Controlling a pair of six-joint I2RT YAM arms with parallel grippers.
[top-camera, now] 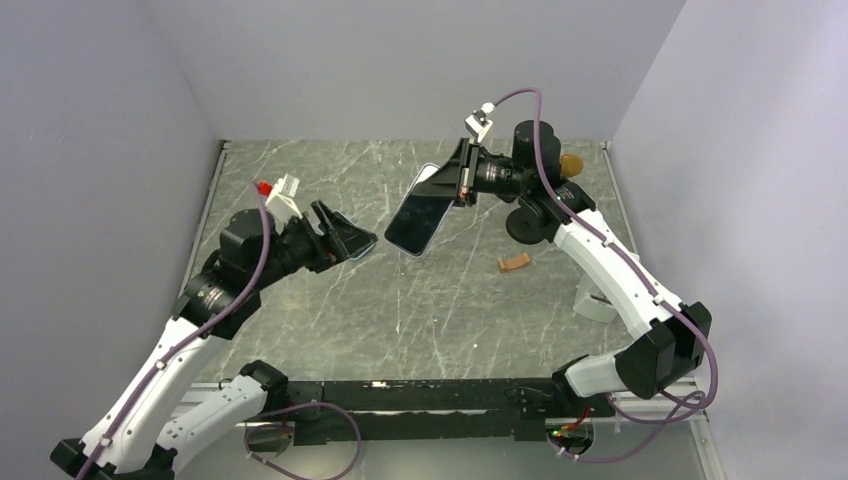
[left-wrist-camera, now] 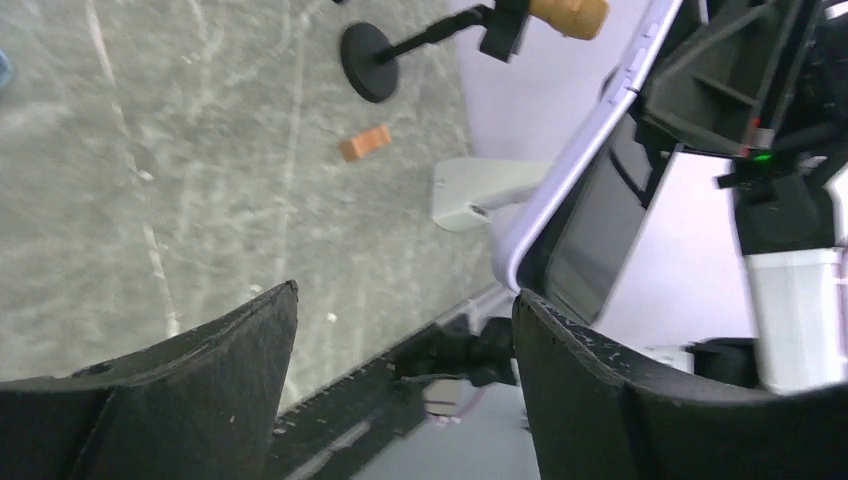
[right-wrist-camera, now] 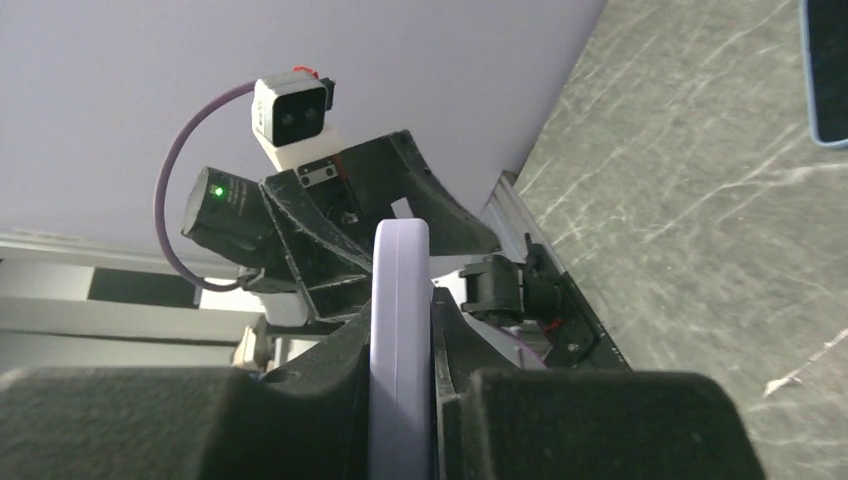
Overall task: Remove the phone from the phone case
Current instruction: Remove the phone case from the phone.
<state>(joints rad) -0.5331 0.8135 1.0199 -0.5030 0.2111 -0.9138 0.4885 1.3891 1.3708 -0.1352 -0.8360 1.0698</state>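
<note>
The phone [top-camera: 416, 222], dark screen showing, sits in a lavender case [top-camera: 428, 176] and is held tilted in the air above the middle of the table. My right gripper [top-camera: 462, 185] is shut on the upper end of the cased phone; in the right wrist view the case's edge [right-wrist-camera: 399, 300] stands clamped between the fingers [right-wrist-camera: 400, 345]. My left gripper [top-camera: 352, 241] is open and empty, just left of the phone's lower end. In the left wrist view the case's corner [left-wrist-camera: 520, 250] is just above the right fingertip [left-wrist-camera: 560, 330], outside the gap [left-wrist-camera: 405, 290].
A small orange-brown block [top-camera: 513, 263] lies on the marble table [top-camera: 330, 320]. A black stand with a round base [top-camera: 527, 226] and a cork-coloured knob [top-camera: 570, 163] is at the back right. A white bracket [top-camera: 597, 305] is at the right. A dark, blue-edged object [right-wrist-camera: 826, 70] lies on the table.
</note>
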